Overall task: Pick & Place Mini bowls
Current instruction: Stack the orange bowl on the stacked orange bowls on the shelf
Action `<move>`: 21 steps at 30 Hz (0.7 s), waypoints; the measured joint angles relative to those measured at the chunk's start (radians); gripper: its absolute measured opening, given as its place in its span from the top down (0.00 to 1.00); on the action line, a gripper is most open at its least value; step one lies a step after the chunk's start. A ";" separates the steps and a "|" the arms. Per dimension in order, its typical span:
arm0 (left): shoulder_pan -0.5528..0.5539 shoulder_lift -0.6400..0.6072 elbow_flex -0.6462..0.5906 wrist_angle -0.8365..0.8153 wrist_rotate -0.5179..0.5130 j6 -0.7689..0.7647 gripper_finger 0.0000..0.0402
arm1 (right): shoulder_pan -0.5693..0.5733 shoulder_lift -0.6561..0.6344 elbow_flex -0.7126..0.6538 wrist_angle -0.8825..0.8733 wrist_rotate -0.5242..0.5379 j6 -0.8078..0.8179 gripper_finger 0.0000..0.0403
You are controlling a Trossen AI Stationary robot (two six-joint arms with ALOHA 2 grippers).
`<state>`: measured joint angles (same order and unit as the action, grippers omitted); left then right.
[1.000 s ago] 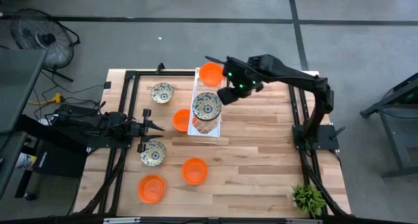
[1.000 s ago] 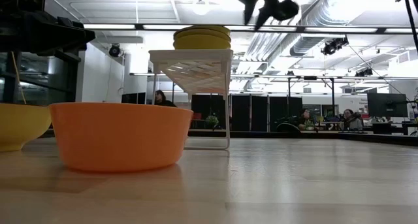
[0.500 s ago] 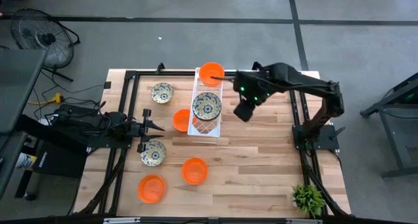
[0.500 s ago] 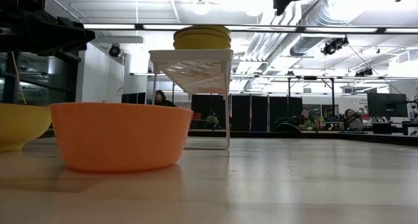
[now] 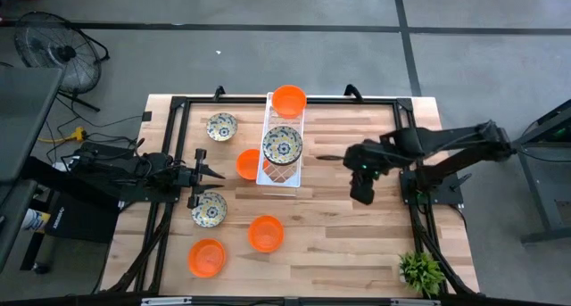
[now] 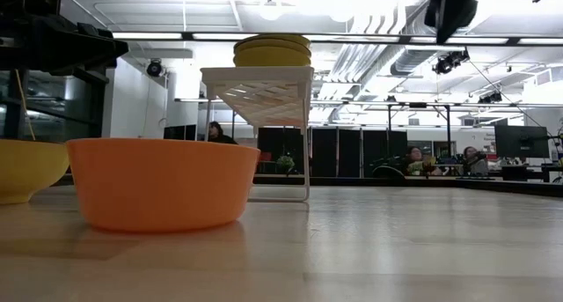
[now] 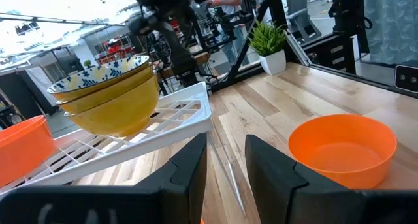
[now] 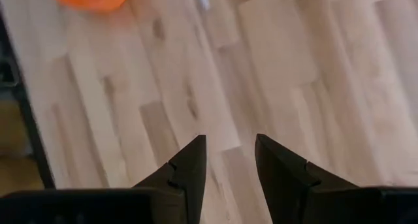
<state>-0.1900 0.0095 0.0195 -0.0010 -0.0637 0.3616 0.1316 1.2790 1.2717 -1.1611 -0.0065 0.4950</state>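
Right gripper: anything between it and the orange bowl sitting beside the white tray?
Yes. The white tray, carrying a floral bowl, stands between the empty, open right gripper and that orange bowl; bare tabletop otherwise.

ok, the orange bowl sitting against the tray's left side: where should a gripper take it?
By the rim. The orange bowl sits upright and open, so come straight down and put one finger inside the wall, one outside. Probably choose its left edge, since the tray is close on the other side. The left gripper is nearest.
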 joint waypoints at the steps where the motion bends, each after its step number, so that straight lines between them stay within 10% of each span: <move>1: 0.000 0.000 0.000 0.000 0.000 0.000 0.75 | 0.011 -0.012 -0.028 0.022 -0.008 -0.002 0.70; 21: 0.000 0.000 0.000 0.000 0.000 0.000 0.75 | 0.140 0.147 -0.041 0.286 -0.187 -0.411 0.70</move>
<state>-0.1902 0.0096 0.0195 -0.0010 -0.0636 0.3616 0.2714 1.4261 1.2303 -0.8754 -0.1931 0.0836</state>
